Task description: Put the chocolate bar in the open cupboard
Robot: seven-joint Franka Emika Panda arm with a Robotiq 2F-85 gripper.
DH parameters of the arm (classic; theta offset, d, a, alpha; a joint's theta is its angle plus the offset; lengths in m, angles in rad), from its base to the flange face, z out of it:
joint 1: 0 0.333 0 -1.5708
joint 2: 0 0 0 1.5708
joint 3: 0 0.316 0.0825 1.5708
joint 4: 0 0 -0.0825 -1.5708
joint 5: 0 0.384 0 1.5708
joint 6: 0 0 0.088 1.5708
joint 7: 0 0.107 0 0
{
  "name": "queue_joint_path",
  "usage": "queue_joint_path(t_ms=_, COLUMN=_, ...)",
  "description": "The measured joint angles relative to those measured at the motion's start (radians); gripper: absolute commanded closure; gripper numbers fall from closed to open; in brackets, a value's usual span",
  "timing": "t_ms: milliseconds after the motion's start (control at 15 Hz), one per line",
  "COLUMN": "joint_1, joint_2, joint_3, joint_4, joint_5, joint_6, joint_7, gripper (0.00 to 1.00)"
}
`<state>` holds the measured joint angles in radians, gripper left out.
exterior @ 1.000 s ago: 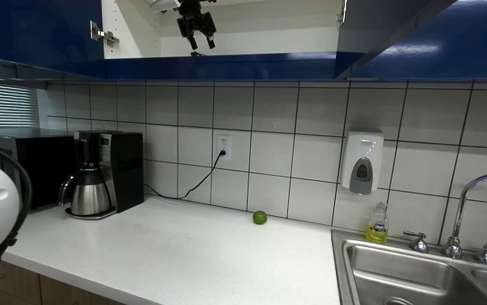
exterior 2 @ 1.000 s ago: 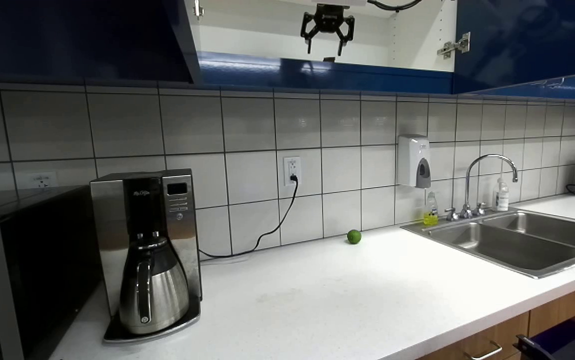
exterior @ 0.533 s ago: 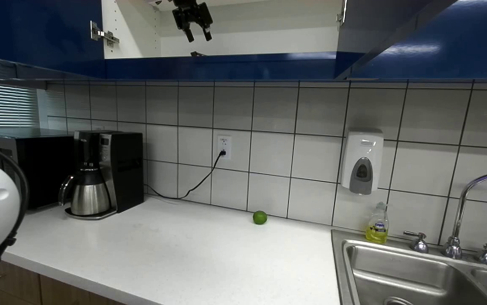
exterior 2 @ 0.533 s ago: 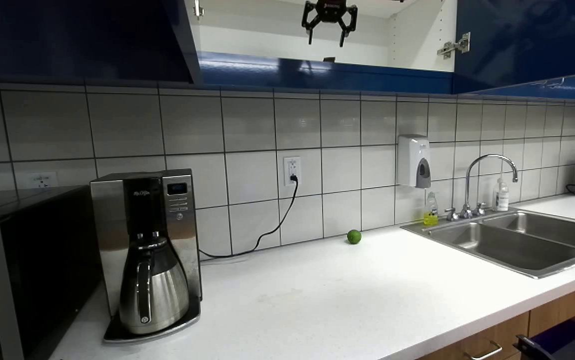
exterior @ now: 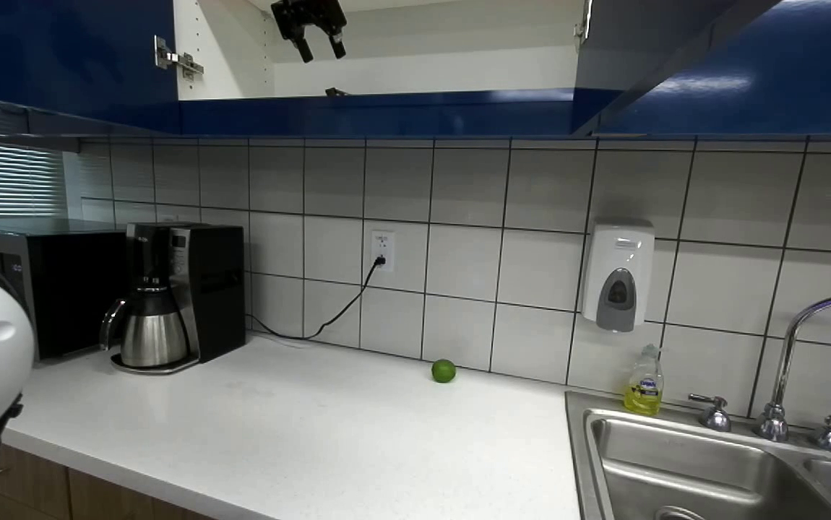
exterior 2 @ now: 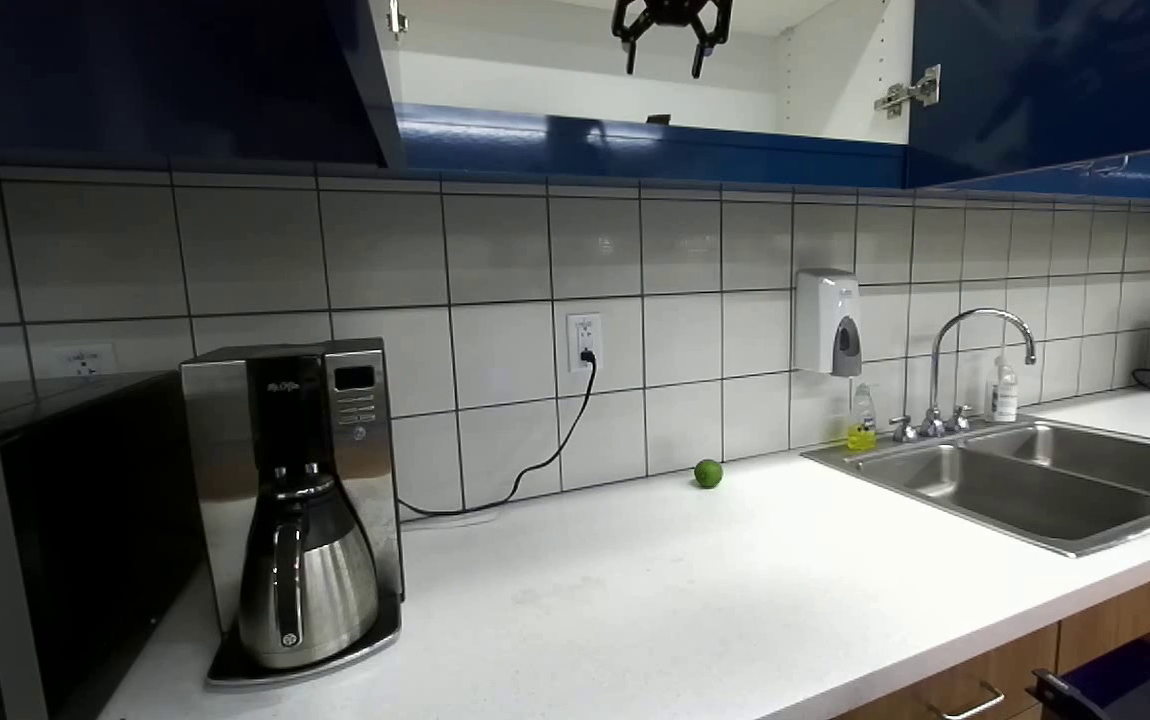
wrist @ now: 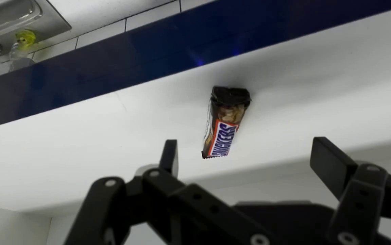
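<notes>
The chocolate bar (wrist: 224, 126), a dark Snickers wrapper with a red-edged white label, lies on the white floor of the open cupboard (wrist: 80, 146), close to its dark blue front edge. Only a small dark bit of the bar shows above that edge in both exterior views (exterior: 336, 92) (exterior 2: 658, 119). The white cupboard interior shows in both exterior views (exterior: 459, 61) (exterior 2: 495, 60). My gripper (wrist: 244, 149) is open with nothing between its fingers. In both exterior views the gripper (exterior: 322, 52) (exterior 2: 665, 68) hangs above the bar, apart from it.
Dark blue doors (exterior: 69, 65) (exterior 2: 1055, 80) stand open at the cupboard's sides. Below are a coffee maker (exterior 2: 295, 500), a microwave (exterior 2: 65, 540), a small green round object (exterior: 444, 371), a soap dispenser (exterior: 618, 274) and a sink (exterior: 683, 462) with a faucet (exterior: 784, 361).
My open gripper has risen, away from the chocolate bar, and shifted a little sideways. The bar has stayed in the same place on the cupboard floor.
</notes>
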<state>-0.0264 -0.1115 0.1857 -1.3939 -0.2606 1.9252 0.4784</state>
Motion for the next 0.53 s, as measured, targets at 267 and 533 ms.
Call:
queue_joint_path(t_ms=267, joint_1=0.003, joint_2=-0.138, joint_3=-0.001, joint_4=-0.169, joint_5=0.032, joint_6=0.05, joint_7=-0.073, gripper=0.0)
queue_joint_path(t_ms=533, joint_1=0.021, joint_2=-0.294, joint_3=-0.018, joint_4=-0.364, joint_5=0.064, joint_6=0.098, joint_7=-0.104, gripper=0.0)
